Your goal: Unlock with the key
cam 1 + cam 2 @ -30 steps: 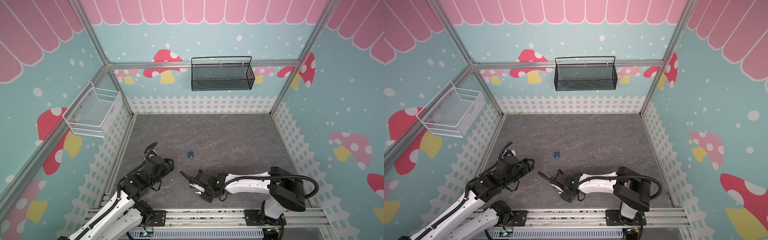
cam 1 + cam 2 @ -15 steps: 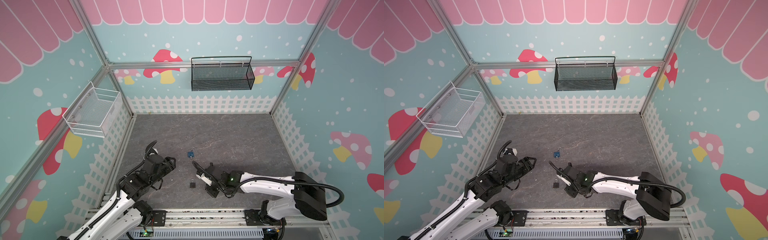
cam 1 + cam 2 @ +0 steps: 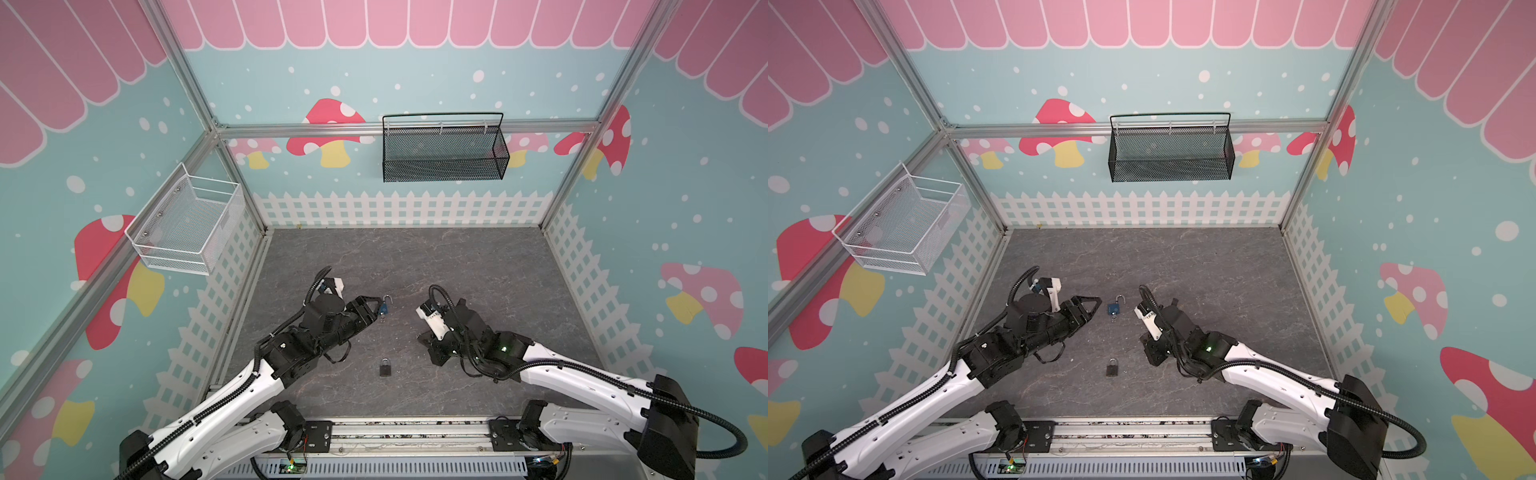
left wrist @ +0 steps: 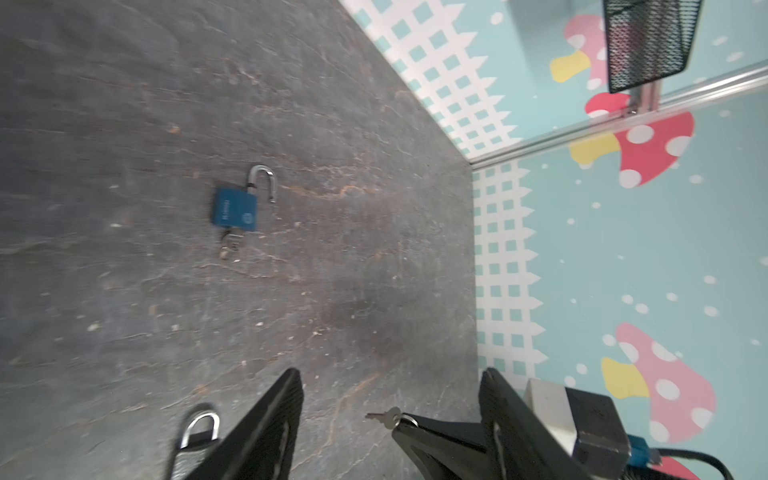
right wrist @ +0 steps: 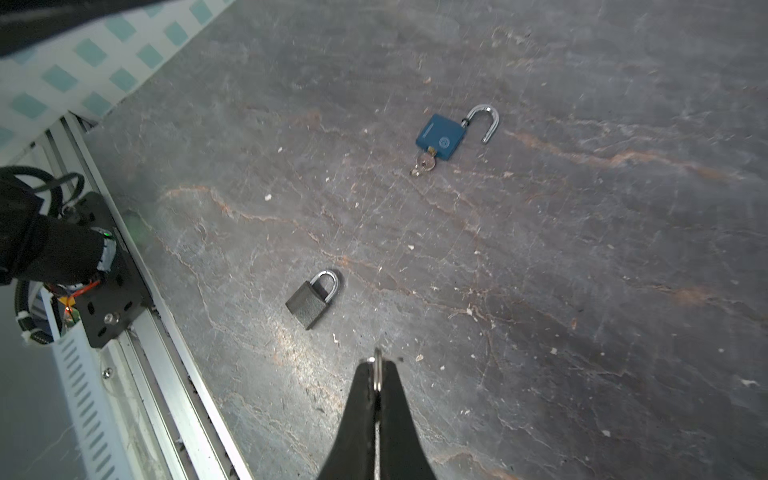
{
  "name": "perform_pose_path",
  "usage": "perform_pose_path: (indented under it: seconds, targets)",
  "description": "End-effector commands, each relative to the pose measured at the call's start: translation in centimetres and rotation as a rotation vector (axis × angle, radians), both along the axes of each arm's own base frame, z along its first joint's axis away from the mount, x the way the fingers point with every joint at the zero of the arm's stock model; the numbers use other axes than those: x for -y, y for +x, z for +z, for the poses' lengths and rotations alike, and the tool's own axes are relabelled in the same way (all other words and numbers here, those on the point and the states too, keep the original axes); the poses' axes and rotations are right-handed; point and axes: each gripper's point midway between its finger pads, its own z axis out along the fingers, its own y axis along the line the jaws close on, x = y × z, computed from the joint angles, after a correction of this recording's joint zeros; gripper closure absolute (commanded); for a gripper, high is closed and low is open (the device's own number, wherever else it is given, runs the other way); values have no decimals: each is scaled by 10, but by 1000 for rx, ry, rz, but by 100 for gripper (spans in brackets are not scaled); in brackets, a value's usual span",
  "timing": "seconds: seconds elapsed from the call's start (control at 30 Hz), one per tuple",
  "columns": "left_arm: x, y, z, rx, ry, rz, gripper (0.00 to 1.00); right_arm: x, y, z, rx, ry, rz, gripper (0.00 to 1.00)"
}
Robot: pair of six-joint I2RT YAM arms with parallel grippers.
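Pinched on the key (image 4: 384, 417), the right jaws sit close right of the grey padlock (image 5: 309, 305), shackle pointing far; left jaws gape.

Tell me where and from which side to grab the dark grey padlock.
Grip the dark grey padlock across its body's narrow sides, coming down from above with the left gripper. It lies flat on the table, shackle shut, so those sides likely give the only pinch, leaving the end opposite the shackle free for the key.

Left gripper (image 3: 1094, 308) raised, jaws apart, empty; right gripper (image 5: 377, 368) jaws pinched on key (image 4: 383, 417); arms angled inward.
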Motion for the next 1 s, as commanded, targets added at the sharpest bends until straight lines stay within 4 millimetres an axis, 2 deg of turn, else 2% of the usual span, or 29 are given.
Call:
perform_pose_path:
  seconds: [0.0, 0.2, 0.37, 0.63, 0.77, 0.97]
  targets:
    - [18, 9, 42, 95, -134, 15, 33, -5, 9, 37, 64, 138, -26, 100]
    - [44, 10, 49, 86, -253, -30, 33, -7, 17, 75, 164, 259, -40, 100]
    - [50, 10, 45, 48, -350, 18, 32, -3, 27, 94, 219, 332, -112, 100]
    - [59, 12, 41, -80, -553, 70, 28, -8, 39, 116, 268, 449, -153, 100]
    - [66, 13, 36, -151, -623, 80, 23, -15, 44, 128, 299, 484, -148, 100]
    - [77, 16, 41, -198, -688, 72, 16, -27, 50, 133, 318, 507, -128, 100]
